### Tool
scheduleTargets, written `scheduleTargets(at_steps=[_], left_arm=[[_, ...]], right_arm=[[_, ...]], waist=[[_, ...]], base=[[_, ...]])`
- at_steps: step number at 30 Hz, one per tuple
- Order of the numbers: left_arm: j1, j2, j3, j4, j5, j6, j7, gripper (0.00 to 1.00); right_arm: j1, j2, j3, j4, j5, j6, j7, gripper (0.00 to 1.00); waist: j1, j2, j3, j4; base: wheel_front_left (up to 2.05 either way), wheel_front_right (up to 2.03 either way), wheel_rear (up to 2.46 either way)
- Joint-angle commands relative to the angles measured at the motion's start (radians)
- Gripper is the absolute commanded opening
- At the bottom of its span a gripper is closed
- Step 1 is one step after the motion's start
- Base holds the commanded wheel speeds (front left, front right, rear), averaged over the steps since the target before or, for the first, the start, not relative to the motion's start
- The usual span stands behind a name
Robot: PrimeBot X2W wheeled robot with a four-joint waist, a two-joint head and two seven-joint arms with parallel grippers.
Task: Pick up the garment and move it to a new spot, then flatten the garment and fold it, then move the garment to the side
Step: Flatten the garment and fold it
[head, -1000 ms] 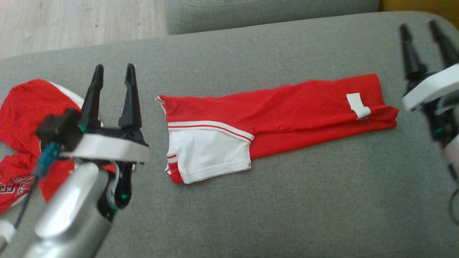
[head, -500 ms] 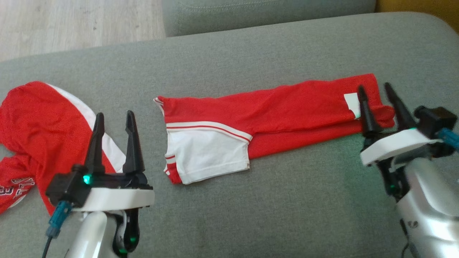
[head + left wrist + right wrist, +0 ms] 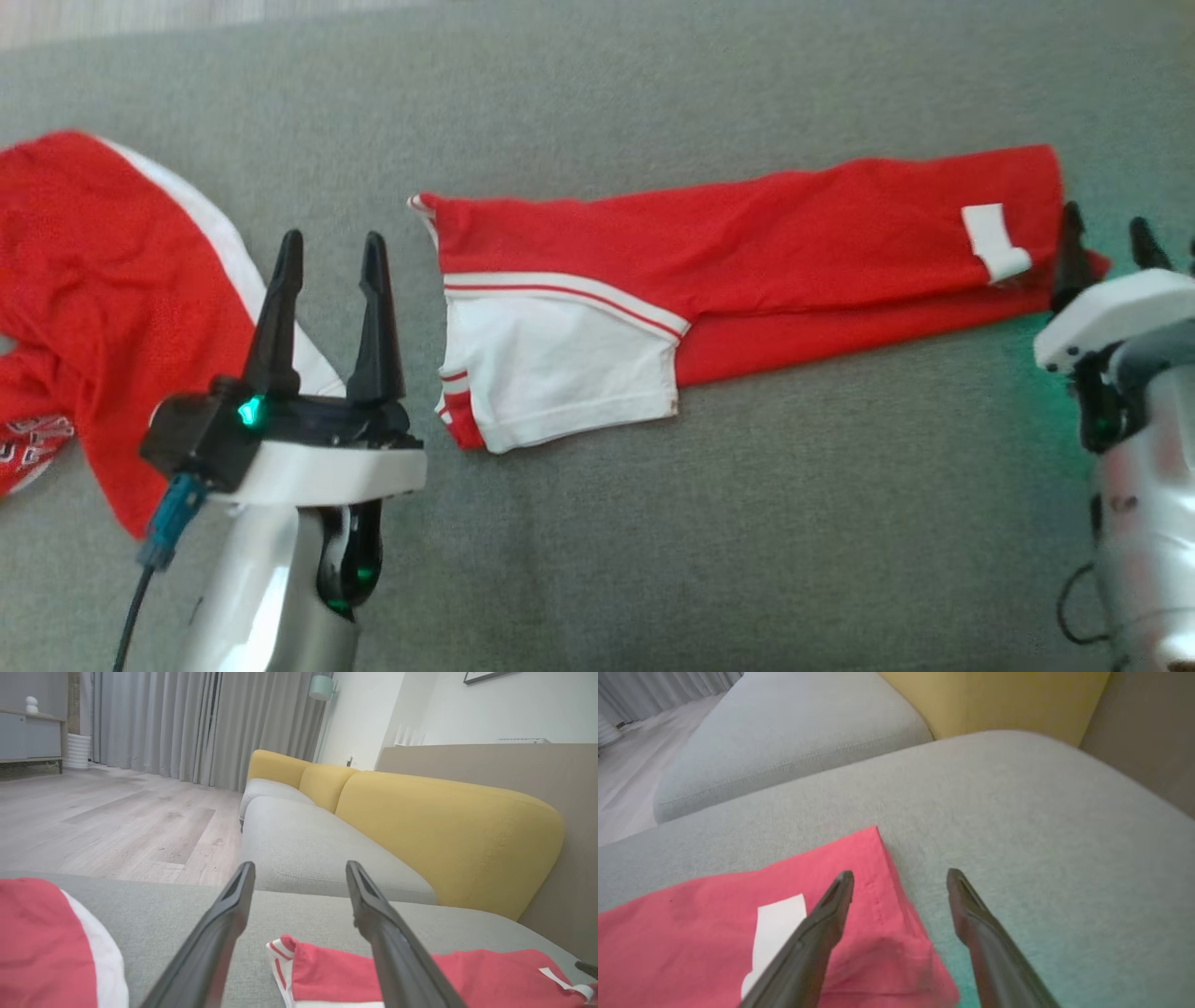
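The garment (image 3: pixel 747 252) lies folded into a long red strip across the middle of the grey seat cushion (image 3: pixel 653 541), with its white sleeve end toward the cushion's left side and its white label (image 3: pixel 994 241) near the right end.

My left gripper (image 3: pixel 332 241) hangs with its fingers spread and nothing between them. It sits just left of the garment's white end, and from my wrist that end lies low between and to the right of my fingertips (image 3: pixel 300 865). A second red shirt (image 3: pixel 84 280) lies crumpled at the cushion's left edge, beside that gripper.

My right gripper (image 3: pixel 1105 219) is also spread and empty, at the garment's right end. One finger is over the red cloth beside the label and the other is over bare cushion. I cannot tell whether either finger touches.
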Motion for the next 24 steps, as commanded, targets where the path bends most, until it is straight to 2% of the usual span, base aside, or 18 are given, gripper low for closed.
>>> scheduleTargets(at_steps=[1,10,16,17,18,24], left_arm=[[-0.036,0.003,0.045,-0.025,0.009,-0.004,-0.005,1.0],[-0.076,-0.013,0.071,-0.014,0.025,-0.025,-0.005,1.0],[-0.09,-0.017,0.082,-0.011,0.028,-0.032,-0.005,1.0],[-0.091,-0.017,0.083,-0.01,0.028,-0.033,-0.005,1.0],[-0.091,-0.018,0.084,-0.009,0.029,-0.033,-0.005,1.0],[-0.091,-0.019,0.088,-0.004,0.03,-0.037,-0.005,1.0]], right_arm=[[-0.034,0.018,-0.001,-0.015,-0.015,-0.001,0.019,1.0],[-0.055,0.063,-0.113,0.012,-0.114,-0.001,0.104,1.0],[-0.057,0.092,-0.124,0.001,-0.121,-0.001,0.138,0.99],[-0.057,0.094,-0.123,-0.003,-0.119,-0.001,0.143,0.19],[-0.057,0.095,-0.122,-0.008,-0.116,-0.001,0.148,0.0],[-0.057,0.048,-0.142,-0.058,-0.107,-0.001,0.158,0.0]], waist=[[-0.0002,0.0,0.032,0.014],[-0.0002,0.0,0.07,0.019],[-0.0002,0.0,0.078,0.013],[-0.0002,0.0,0.077,0.012],[-0.0002,0.0,0.077,0.011],[-0.0002,0.0,0.066,0.005]], base=[[0.0,0.0,0.0],[0.0,0.0,0.0],[0.0,0.0,0.0],[0.0,0.0,0.0],[0.0,0.0,0.0],[0.0,0.0,0.0]])
